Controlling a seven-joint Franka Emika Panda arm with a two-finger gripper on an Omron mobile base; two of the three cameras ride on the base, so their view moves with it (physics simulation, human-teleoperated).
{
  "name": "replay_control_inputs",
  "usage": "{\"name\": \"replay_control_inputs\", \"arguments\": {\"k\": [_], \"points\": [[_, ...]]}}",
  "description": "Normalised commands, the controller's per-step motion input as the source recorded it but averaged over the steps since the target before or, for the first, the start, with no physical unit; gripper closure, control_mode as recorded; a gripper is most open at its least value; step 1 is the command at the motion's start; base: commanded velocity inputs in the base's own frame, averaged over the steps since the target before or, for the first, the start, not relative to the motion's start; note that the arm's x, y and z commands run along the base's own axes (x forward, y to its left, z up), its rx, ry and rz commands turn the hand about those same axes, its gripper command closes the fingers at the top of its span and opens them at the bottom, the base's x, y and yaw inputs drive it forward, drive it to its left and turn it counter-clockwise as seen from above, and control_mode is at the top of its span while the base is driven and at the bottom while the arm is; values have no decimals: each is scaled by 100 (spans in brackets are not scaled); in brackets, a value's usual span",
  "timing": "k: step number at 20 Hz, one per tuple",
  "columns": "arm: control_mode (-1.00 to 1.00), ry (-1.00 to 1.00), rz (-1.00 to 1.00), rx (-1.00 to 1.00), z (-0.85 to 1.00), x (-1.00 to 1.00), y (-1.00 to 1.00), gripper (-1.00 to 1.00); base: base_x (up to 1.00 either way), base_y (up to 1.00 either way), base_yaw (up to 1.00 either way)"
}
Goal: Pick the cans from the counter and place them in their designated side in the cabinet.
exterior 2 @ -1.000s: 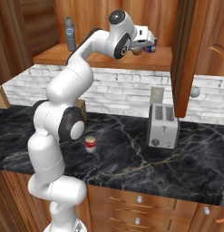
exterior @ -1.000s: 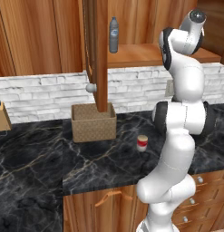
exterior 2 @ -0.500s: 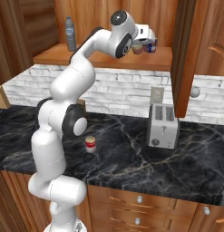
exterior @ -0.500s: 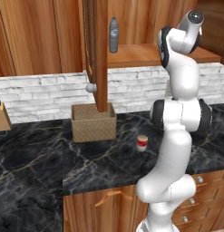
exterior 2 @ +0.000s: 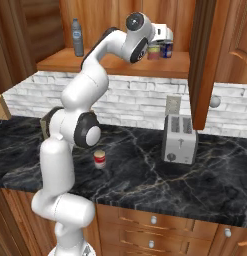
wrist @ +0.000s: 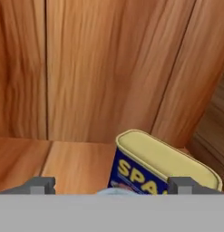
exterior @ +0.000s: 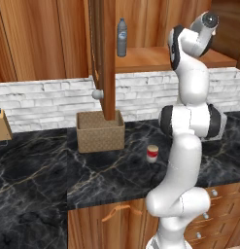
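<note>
Starting at the far left of the cabinet shelf (exterior 2: 95, 64), the clear plastic bottle (exterior 2: 76, 37) stands on its own and is no concern of yours. Below it and a little to the right, the red can with the white band (exterior 2: 99, 158) stands upright on the black marble surface (exterior 2: 145, 180), close in front of the arm's lower links; that one is not yet put away. Further right and up at shelf height, the hand reaches into the cabinet over the shorter orange-red can (exterior 2: 154, 51), which stands on the shelf just beside the blue Spam tin (exterior 2: 167, 49). In the hand view the two fingertips (wrist: 38, 185) sit far apart near the edges of the picture, so the jaws are wide open and have hold of nothing; the pale sliver low between them is probably that can's top, though too little of it shows to be sure. You appear to be at the end of the first placement, about halfway through the task. The next move calls for drawing the hand straight back out so neither finger clips the can or the tin. Then swing down to the red can, keeping away from the toaster (exterior 2: 180, 145) and the open cabinet door (exterior 2: 202, 65) on the right.
</note>
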Motion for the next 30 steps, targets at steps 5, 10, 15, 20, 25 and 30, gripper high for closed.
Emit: {"name": "replay_control_inputs", "arguments": {"k": [5, 10, 15, 20, 25, 30], "points": [[-100, -23, 8, 0, 16, -27, -11, -100, 0, 0, 0], [-100, -22, 6, -1, 0, -64, 14, -100, 0, 0, 0], [-100, -19, 5, -5, 0, -72, 45, -100, 0, 0, 0], [-100, -12, 4, -8, 0, -79, 52, -100, 0, 0, 0], [-100, -3, 5, -10, 0, -85, 37, -100, 0, 0, 0], [-100, 5, 8, -12, 0, -76, 18, -100, 0, 0, 0]]}}
